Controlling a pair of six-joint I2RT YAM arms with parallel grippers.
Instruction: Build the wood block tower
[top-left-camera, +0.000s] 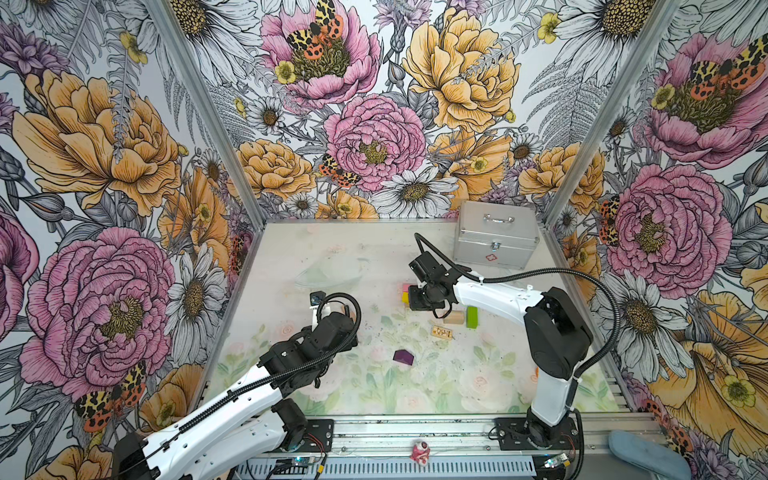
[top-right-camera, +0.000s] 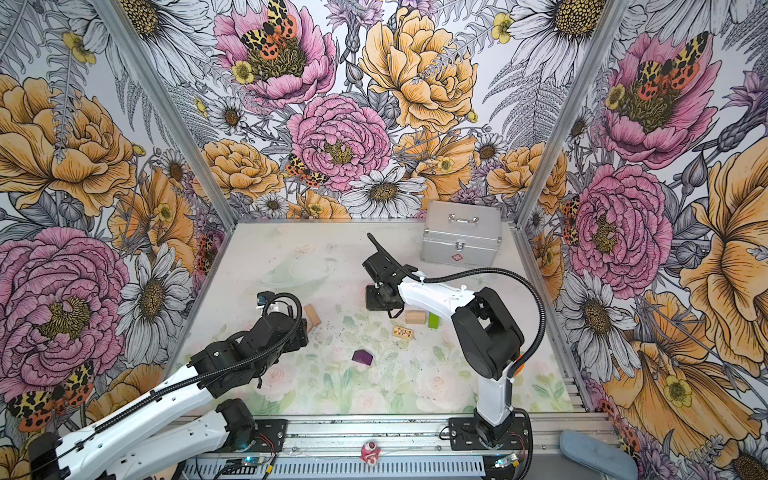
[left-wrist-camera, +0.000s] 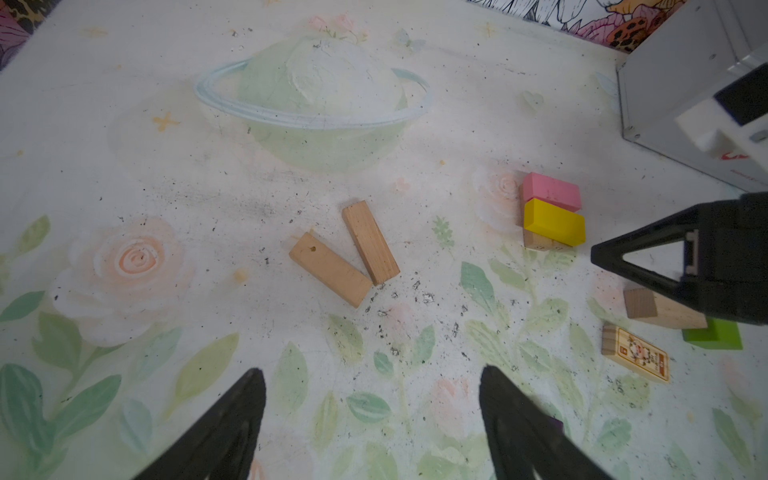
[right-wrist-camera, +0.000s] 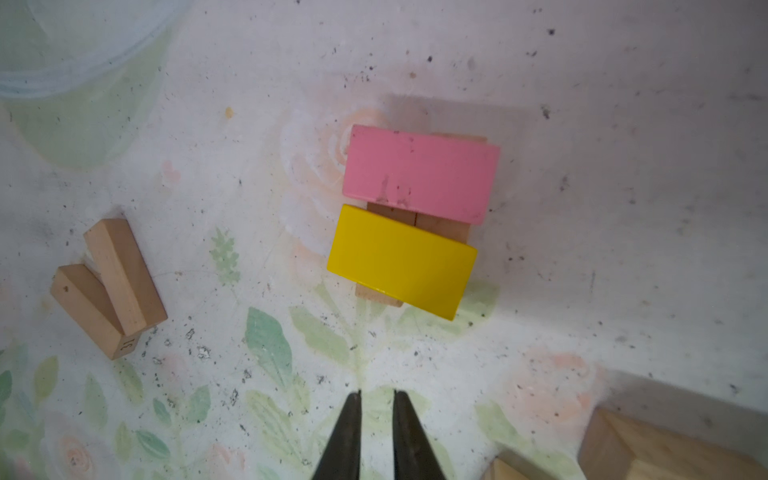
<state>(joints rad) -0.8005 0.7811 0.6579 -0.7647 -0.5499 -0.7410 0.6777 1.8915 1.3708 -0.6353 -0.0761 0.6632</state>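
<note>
Pink block (right-wrist-camera: 419, 178) and yellow block (right-wrist-camera: 401, 266) cap tan planks (right-wrist-camera: 442, 228) at tabletop (top-left-camera: 374, 257) centre; right gripper (right-wrist-camera: 377, 392), pointed down just beside them, is nearly closed and empty; left gripper (left-wrist-camera: 370, 370) hangs wide open, empty.

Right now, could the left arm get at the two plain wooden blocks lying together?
Probably yes: the two plain wooden blocks lie just ahead of its open end effector, with only bare table between.

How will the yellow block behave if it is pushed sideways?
The yellow block looks solid and flat-sided, so it should slide, not roll. Its glossy paint may be slippery. It lies skewed over the tan planks beneath, so it could tip off.
</note>
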